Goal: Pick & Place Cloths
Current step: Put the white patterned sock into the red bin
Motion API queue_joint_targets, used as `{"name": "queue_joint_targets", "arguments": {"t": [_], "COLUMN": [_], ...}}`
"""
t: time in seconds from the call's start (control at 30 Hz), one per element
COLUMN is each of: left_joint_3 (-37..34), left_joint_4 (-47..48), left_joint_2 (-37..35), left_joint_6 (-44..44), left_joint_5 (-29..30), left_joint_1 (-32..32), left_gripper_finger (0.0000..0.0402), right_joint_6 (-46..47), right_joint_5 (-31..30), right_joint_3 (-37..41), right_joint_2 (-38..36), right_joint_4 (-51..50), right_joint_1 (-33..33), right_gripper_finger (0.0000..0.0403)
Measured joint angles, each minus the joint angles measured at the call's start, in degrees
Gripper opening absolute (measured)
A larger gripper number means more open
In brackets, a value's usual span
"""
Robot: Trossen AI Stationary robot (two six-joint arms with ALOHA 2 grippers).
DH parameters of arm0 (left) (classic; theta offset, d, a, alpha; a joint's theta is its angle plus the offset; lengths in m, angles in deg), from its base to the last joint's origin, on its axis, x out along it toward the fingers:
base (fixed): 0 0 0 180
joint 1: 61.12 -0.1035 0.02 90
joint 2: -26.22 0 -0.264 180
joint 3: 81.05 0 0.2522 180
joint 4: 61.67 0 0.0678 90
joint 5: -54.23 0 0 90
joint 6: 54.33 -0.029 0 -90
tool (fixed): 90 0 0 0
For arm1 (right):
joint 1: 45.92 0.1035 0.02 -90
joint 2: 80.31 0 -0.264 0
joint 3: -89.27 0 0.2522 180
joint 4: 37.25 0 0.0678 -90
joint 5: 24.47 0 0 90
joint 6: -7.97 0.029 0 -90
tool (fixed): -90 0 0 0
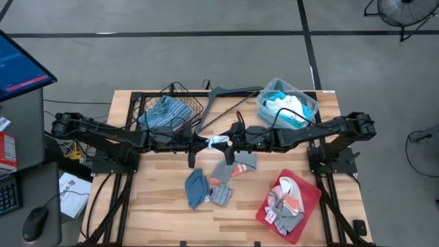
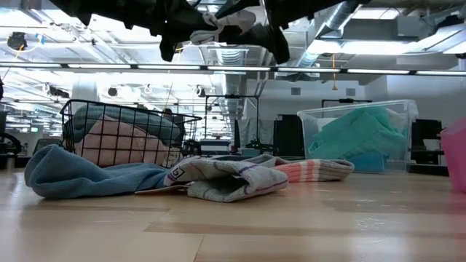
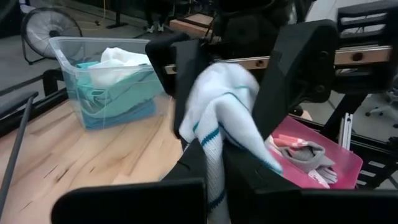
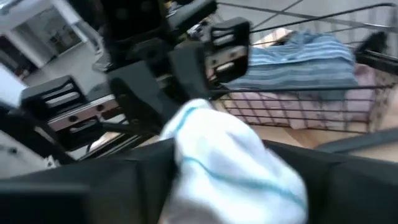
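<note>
A white sock with teal stripes [image 1: 218,140] hangs in the air over the table's middle, between my two grippers, which face each other. My left gripper [image 1: 207,143] is shut on it. My right gripper [image 1: 230,140] stands open, one finger on each side of the sock's bunched free end [image 3: 227,93]. In the low view the sock [image 2: 218,30] is high above the table. On the wood below lie a blue cloth [image 1: 195,186], a grey sock [image 1: 221,195] and a grey sock with orange trim [image 1: 238,165]. My left gripper pinches the sock's striped end [image 3: 214,165] between its two fingers, coming level from the table's left. The sock is lifted clear of the table and bunches out beyond the fingertips. My right gripper's fingers [image 3: 186,81] flank that bunch from the table's right; whether they touch it I cannot tell.
A black wire basket [image 1: 195,103] at the far left holds blue striped and pink cloths. A clear bin [image 1: 312,103] at the far right holds turquoise and white cloths. A dark hanger [image 1: 226,96] lies between them. A red tray [image 1: 310,193] with cloths sits near right.
</note>
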Motion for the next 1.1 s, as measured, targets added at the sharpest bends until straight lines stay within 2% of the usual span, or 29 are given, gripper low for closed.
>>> {"name": "queue_joint_targets", "arguments": {"t": [0.07, 0.17, 0.2, 0.37, 0.47, 0.6, 0.7, 0.87, 1.0, 1.1], "left_joint_3": [0.0, -0.2, -0.2, -0.1, -0.9, -1.1, -1.1, -1.1, -1.1, -1.1], "left_joint_4": [0.1, 1.3, 1.5, 1.7, 2.8, 3.9, 5.6, 5.9, 5.9, 5.9], "left_joint_2": [0.0, -0.1, 0.0, 0.0, 0.0, 0.1, 0.1, 0.1, 0.1, 0.1], "left_joint_6": [0.0, 0.0, 0.0, 0.0, 0.0, 0.0, 0.3, 2.0, 2.2, 2.2], "left_joint_5": [0.0, 0.5, 0.5, -0.6, -4.7, -10.2, -10.7, -9.3, -7.5, -6.5], "left_joint_1": [0.0, 0.0, 0.0, 0.0, 0.0, 1.1, 3.0, 4.5, 4.4, 4.2], "left_gripper_finger": [0.0004, 0.0006, 0.0009, 0.0034, 0.0062, 0.0110, 0.0144, 0.0179, 0.0182, 0.0178], "right_joint_6": [-1.2, -2.8, -2.9, -0.1, 1.9, 7.6, 12.9, 31.7, 51.0, 62.7], "right_joint_5": [1.4, 1.3, 1.1, 0.0, -0.6, -0.8, 3.9, 6.0, 7.4, 10.1], "right_joint_3": [-1.4, -2.7, -3.0, -3.6, -3.6, -3.8, -3.7, -3.7, -3.7, -3.6], "right_joint_2": [0.8, 1.6, 1.7, -0.6, -4.6, -10.5, -14.2, -17.6, -17.4, -15.5], "right_joint_4": [-0.7, -2.4, -3.1, -7.2, -12.8, -25.8, -38.2, -61.9, -77.8, -85.7], "right_joint_1": [0.0, -0.1, -0.1, 0.0, 0.8, 3.8, 8.6, 21.3, 32.1, 37.9], "right_gripper_finger": [0.0161, 0.0046, 0.0029, 0.0026, 0.0026, 0.0026, 0.0026, 0.0026, 0.0026, 0.0026]}}
